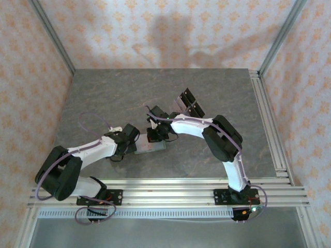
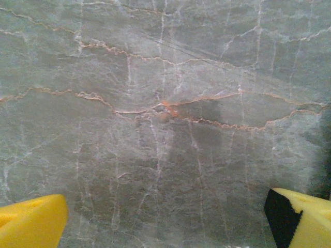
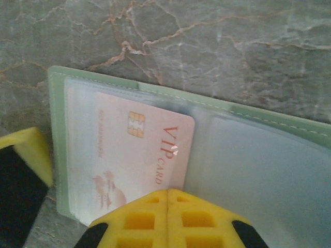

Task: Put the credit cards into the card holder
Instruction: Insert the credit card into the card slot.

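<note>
Walls [image 1: 129,31]: orange-patterned paper on three sides, with metal posts in the corners.
Table [image 1: 103,98]: grey veined stone. Both arm bases are bolted along its 6 o'clock edge.
Right arm [image 1: 222,139]: folded over and reaching toward the middle of the table.
Left arm [image 1: 88,150]: stretched low across the table from 8 o'clock.
Dark flat pieces [image 1: 189,103]: a small cluster at 1 o'clock from the table's middle. I cannot tell what they are.
Card holder [image 1: 151,146]: lying open and flat at about 7 o'clock from the table's middle, between the two grippers. It has a green rim with clear pockets inside.
Left gripper [image 2: 165,225]: released, at 9 o'clock of the holder. Its yellow fingertips [image 2: 31,219] stand wide apart over bare stone, grasping nothing.
Right gripper [image 3: 168,204]: clenched with nothing between the tips. It rests at the 6 o'clock edge of the card, and I'd say it is nudging rather than holding.
Credit card [image 3: 129,155]: pinkish, with a chip and "VIP CARD" printed on it. It lies in the holder's 9 o'clock half.
Done: one card looks mostly seated under the clear pocket [image 3: 83,155].
Left: that card's 6 o'clock end is hidden by the tips, so it may need a last push home. Any further cards have yet to go in, and the holder is not closed.
</note>
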Robot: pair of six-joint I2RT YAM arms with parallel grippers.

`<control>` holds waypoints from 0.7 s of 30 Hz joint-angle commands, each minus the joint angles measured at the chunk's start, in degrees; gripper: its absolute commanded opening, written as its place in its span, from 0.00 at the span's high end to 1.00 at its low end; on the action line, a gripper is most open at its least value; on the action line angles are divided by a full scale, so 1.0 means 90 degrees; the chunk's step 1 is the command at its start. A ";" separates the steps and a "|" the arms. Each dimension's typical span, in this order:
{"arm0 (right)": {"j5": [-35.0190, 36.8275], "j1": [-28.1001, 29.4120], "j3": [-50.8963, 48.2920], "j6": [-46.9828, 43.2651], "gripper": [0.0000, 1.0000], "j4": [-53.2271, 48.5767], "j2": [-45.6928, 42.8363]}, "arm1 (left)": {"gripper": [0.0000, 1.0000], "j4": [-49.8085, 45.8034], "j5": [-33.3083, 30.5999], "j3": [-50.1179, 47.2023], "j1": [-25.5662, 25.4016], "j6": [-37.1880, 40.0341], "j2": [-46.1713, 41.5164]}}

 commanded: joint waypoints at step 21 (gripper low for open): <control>0.0269 -0.0010 -0.0227 -0.0144 1.00 -0.0179 -0.0298 | 0.00 -0.0015 -0.0152 -0.0128 0.0047 -0.0386 0.0201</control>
